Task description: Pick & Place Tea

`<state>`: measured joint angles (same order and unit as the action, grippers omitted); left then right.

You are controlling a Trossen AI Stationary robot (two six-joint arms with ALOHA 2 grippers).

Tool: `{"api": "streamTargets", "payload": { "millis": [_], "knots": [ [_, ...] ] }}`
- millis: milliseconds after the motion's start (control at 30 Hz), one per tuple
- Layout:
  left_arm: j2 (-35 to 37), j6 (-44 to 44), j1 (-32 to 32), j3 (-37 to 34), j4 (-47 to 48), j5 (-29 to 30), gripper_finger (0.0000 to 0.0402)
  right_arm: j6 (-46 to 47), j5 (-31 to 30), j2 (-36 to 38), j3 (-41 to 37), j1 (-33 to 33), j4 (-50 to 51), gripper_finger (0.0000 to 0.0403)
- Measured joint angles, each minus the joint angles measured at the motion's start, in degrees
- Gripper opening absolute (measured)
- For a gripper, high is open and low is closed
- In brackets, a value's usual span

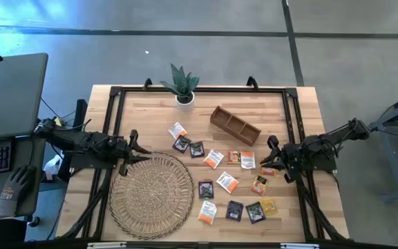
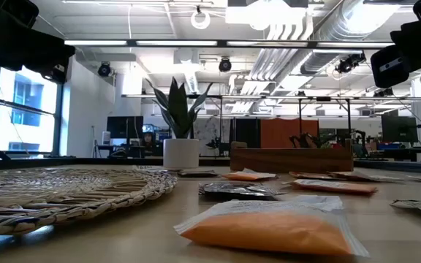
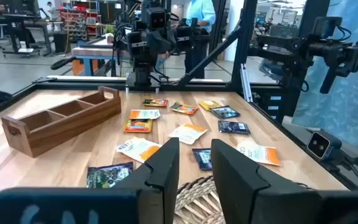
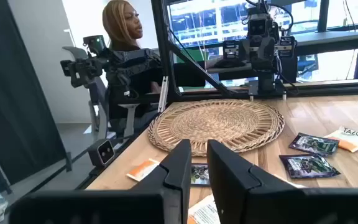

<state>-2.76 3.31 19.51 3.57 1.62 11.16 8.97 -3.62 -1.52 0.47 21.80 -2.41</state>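
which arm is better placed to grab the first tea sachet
Right, probably. The right end effector hangs over the table's right edge beside the scattered small flat square tea sachets. The left end effector hangs over the big round woven mat, farther from most.

The table (image 1: 150,111) is pale planked wood with a smooth, matt face, and the divided tray (image 1: 235,124) is darker brown wood, also matt. Beyond the left gripper's (image 3: 195,163) matt black plastic-looking fingers (image 3: 165,165), the tea sachets (image 3: 144,114) look like glossy foil or paper. Just under those fingers, the round mat (image 1: 150,195) is rough woven straw.
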Motion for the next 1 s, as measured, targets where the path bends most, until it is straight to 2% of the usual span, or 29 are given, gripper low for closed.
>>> {"api": "streamTargets", "payload": {
  "millis": [1000],
  "knots": [
    [0.01,0.00,0.00,-0.02,0.01,0.00,0.0091,0.00,0.00,0.00,-0.02,0.00,0.02,0.0049]
  ]
}}
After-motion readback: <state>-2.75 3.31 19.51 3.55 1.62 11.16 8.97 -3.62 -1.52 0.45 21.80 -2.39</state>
